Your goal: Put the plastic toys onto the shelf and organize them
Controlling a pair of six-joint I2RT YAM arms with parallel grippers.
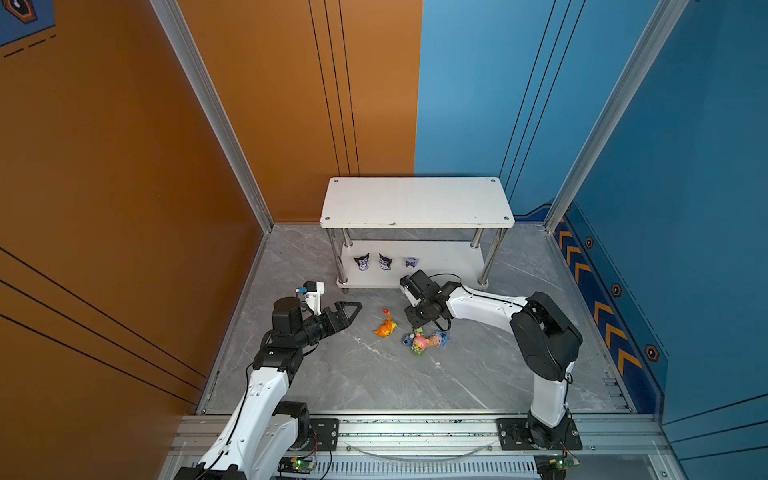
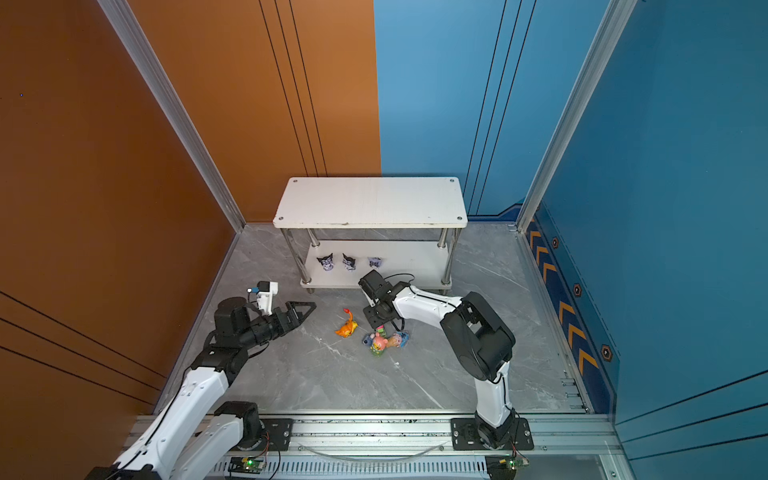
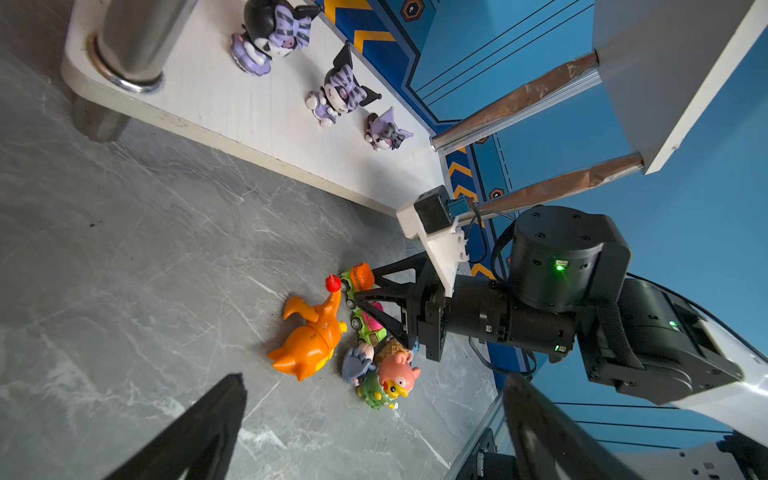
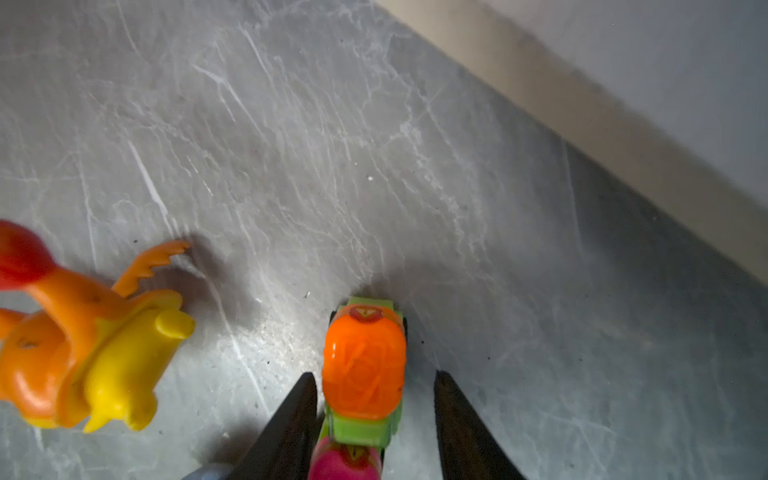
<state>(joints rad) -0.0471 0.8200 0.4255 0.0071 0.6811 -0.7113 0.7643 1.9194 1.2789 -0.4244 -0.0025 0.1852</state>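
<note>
Left wrist view: three eared heads (image 3: 340, 89) sit on the shelf (image 3: 232, 108); the rest wait unshelved. Right gripper (image 4: 374, 374) straddles the orange-topped block (image 4: 363, 365), unclamped; left gripper (image 1: 355, 308) gapes.

The left arm (image 1: 257, 399) and right arm (image 1: 486, 305) are wearing white shells over black joints — black cables are looping by the wrists; the left gripper (image 1: 353, 309) and right gripper (image 4: 374, 373) are showing black triangular fingers.

Orange creature (image 1: 385, 328); white shelf (image 1: 415, 203); grey marbled floor (image 1: 374, 374).
</note>
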